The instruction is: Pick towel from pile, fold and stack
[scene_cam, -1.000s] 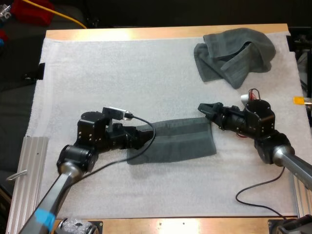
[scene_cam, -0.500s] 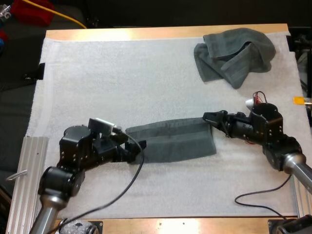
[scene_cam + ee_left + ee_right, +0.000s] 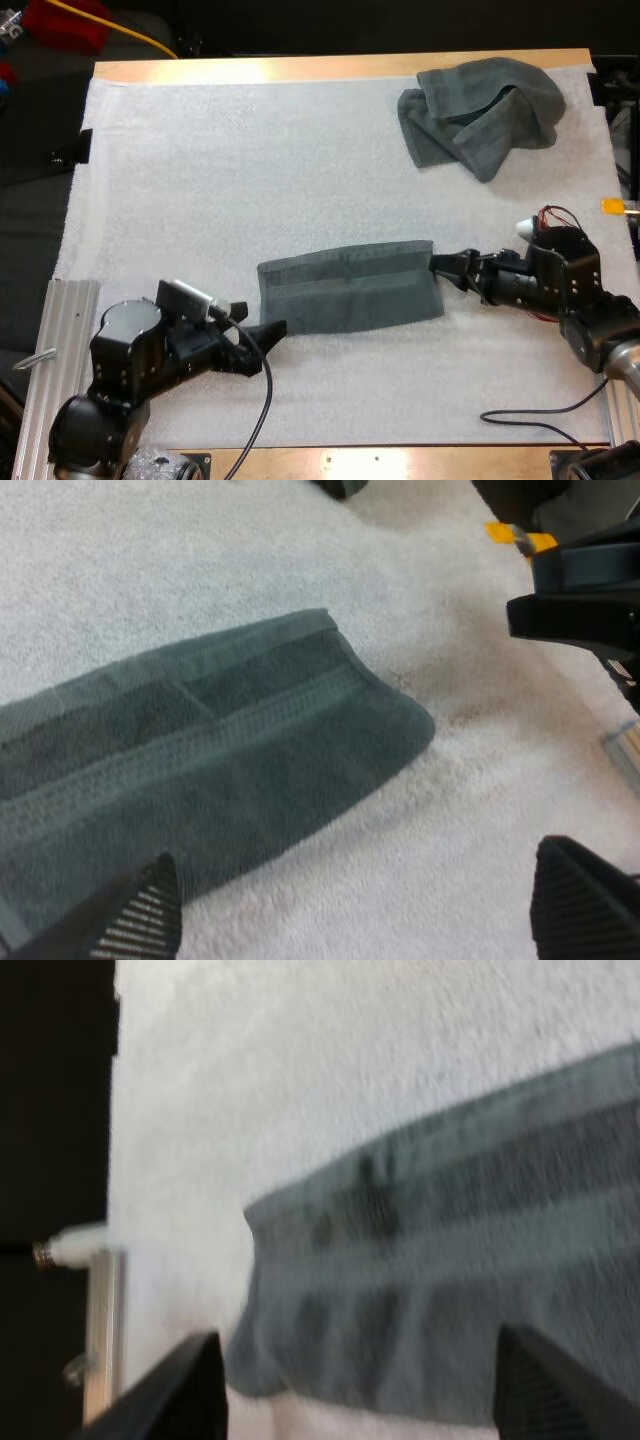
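A dark grey-green towel [image 3: 350, 295] lies folded into a long flat band in the middle of the white mat [image 3: 250, 170]. My left gripper [image 3: 258, 345] sits just off the band's near left corner, open and holding nothing. In the left wrist view its fingers [image 3: 135, 915] stand wide apart in front of the towel [image 3: 200, 760], with the other arm's gripper [image 3: 580, 605] beyond the towel's far end. My right gripper [image 3: 450, 272] is open beside the band's right end. Its fingertips [image 3: 560, 1385] frame the towel [image 3: 450, 1290] without touching. A crumpled towel [image 3: 480, 110] sits at the far right.
An aluminium rail [image 3: 70, 350] lies along the mat's left edge near my left arm, and appears as a metal rail [image 3: 100, 1330] beyond the towel in the right wrist view. The table's wooden rim [image 3: 330, 68] runs along the far side.
Both grippers have drawn back from the folded towel's ends. The left one has slid toward the near left corner, the right one to the right. The towel lies flat and has not moved.
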### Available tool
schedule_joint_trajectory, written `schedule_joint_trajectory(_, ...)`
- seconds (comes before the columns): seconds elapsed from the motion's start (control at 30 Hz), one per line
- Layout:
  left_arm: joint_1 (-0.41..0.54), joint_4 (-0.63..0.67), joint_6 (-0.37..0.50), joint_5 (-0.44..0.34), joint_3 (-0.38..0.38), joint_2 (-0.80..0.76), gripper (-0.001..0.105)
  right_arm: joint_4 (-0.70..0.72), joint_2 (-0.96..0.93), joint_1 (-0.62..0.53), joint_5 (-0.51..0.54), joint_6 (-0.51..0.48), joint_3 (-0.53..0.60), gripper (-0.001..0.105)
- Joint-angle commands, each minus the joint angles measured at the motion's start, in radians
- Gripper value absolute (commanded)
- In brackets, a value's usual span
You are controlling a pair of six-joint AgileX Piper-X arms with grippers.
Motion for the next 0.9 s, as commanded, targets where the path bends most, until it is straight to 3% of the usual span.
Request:
schedule_joint_trajectory(0.0,-0.006,0.015,-0.005,-0.012,-0.007,-0.016,0.070,0.039,-0.019,-0.005,0.002,-0.031,-0.005,0.056)
schedule_joint_trajectory(0.17,-0.006,0.023,-0.005,-0.012,-0.007,-0.043,0.070,0.138,-0.058,-0.005,0.033,-0.068,-0.016,0.056)
schedule_joint_trajectory(0.33,-0.006,0.048,-0.005,-0.012,-0.007,-0.043,0.070,0.305,-0.060,-0.005,0.199,-0.225,-0.079,0.056)
schedule_joint_trajectory(0.47,-0.006,0.060,-0.005,-0.012,-0.007,-0.043,0.070,0.350,-0.060,-0.008,0.284,-0.319,-0.114,0.056)
schedule_joint_trajectory(0.67,-0.006,0.061,-0.005,-0.012,-0.007,-0.043,0.070,0.350,-0.022,-0.114,0.255,-0.343,-0.114,0.056)
schedule_joint_trajectory(0.87,-0.006,0.061,-0.005,-0.003,-0.007,-0.043,0.070,0.350,0.071,-0.237,0.083,-0.401,-0.114,0.056)
